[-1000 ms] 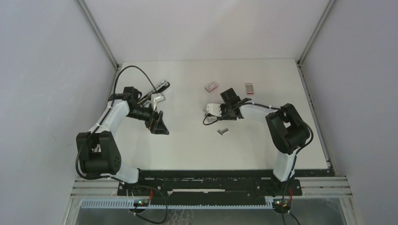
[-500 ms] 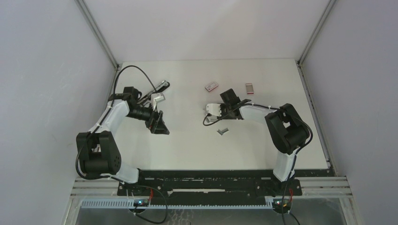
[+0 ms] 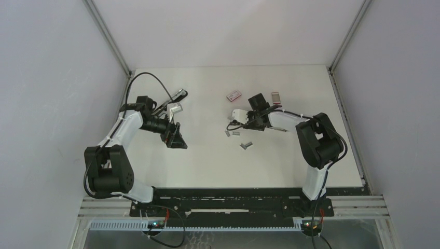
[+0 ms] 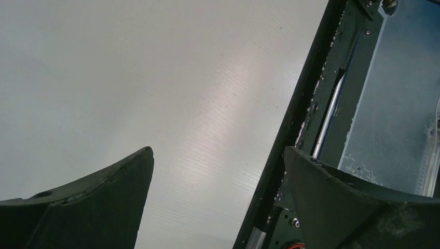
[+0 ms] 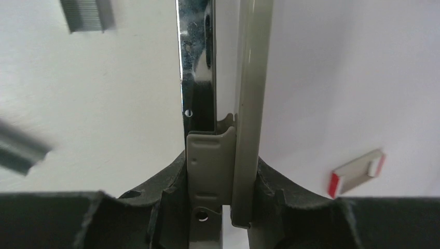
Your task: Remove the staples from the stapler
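Observation:
My right gripper [image 3: 244,120] [image 5: 222,161] is shut on the stapler [image 3: 237,114] just right of the table's centre. In the right wrist view the stapler [image 5: 251,78] runs straight away from the fingers as a grey bar beside a chrome channel. Two short strips of staples [image 3: 231,133] [image 5: 87,14] lie on the table just in front of the stapler. Another strip [image 3: 246,145] lies nearer the arms. A blurred grey strip [image 5: 18,150] shows at the left edge of the right wrist view. My left gripper [image 3: 176,141] [image 4: 218,150] hangs open over bare table at the left, holding nothing.
A small red-and-white box [image 3: 233,95] [image 5: 358,171] lies beyond the stapler, and a pinkish piece [image 3: 275,97] to its right. At the far left lies a slim black-and-silver object [image 3: 179,95]. The black base rail [image 4: 290,129] borders the near edge.
My right gripper has carried the stapler a little toward the far side. Two more strips of staples now show on the table where the stapler was. The left arm has not moved.

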Motion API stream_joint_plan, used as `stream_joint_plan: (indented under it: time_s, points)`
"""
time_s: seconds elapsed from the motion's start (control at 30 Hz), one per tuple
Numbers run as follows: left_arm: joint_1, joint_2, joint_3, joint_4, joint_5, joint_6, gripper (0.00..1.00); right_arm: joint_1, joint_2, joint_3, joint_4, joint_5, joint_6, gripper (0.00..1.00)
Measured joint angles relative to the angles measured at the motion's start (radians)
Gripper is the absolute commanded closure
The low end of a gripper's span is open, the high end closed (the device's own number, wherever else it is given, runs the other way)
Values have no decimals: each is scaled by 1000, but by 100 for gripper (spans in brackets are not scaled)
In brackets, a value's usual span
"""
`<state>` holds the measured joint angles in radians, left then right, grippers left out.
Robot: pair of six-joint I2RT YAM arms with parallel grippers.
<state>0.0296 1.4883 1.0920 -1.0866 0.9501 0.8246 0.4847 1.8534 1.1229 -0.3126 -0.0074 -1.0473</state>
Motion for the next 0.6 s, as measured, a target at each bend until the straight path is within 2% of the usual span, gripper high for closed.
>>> stream_joint_plan:
  time_s: [0.2, 0.47, 0.6]
  points:
    - [0, -6, -16, 16, 3, -1, 0, -61, 45, 172, -257, -180, 97, 100]
    - [0, -53, -50, 65, 4, -3, 0, -112, 171, 336, -456, -329, 177, 100]
    - [-3, -129, -103, 171, -16, -49, 0, -127, 212, 400, -542, -393, 201, 100]
